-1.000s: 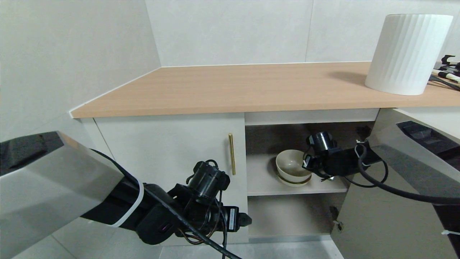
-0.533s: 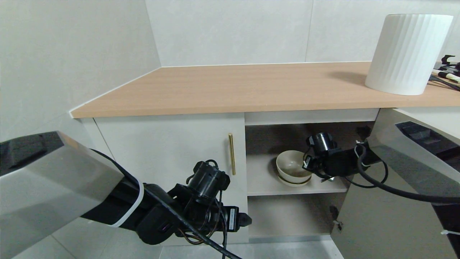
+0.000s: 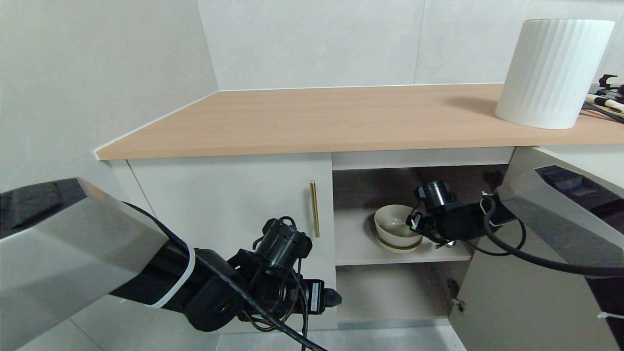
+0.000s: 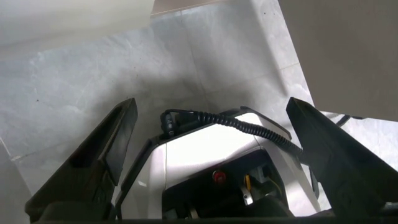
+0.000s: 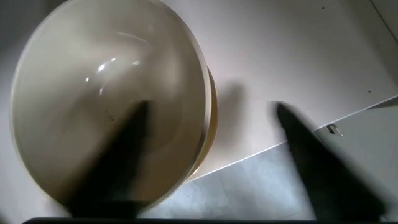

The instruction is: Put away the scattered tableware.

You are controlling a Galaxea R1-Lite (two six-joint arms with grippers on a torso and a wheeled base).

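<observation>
The jaws of the right gripper (image 5: 210, 107) stand wide apart around the rim of a bowl (image 5: 106, 106): one jaw hangs over the bowl's hollow, the other outside its wall. Whether either one touches the bowl cannot be told. The jaws of the left gripper (image 4: 210, 104) are also spread wide and hold nothing. They point down at the pale tiled floor (image 4: 81, 81).

The bowl is round, deep and plain cream, with a smooth glossy inside that catches small glints of light. It stands upright on a second dish (image 5: 212, 121), of which only a darker yellowish edge shows under the bowl. Whether that is a plate or another bowl cannot be told. That makes two pieces of tableware, stacked one on the other.

In the head view the stack sits on the middle shelf (image 3: 356, 243) of a pale cabinet (image 3: 419, 158), towards the front. The right gripper (image 3: 415, 225) is at the bowl's right side, inside the opening.

The cabinet has two doors. The left door (image 3: 224, 204) is closed and has one brass bar handle (image 3: 314, 208). The right door (image 3: 512, 297) is swung open. The left gripper (image 3: 335, 297) is low in front of the closed door, well apart from the bowl.

On the wooden worktop (image 3: 317, 119) above stands one ribbed white cylinder (image 3: 553, 73), far to the right.
</observation>
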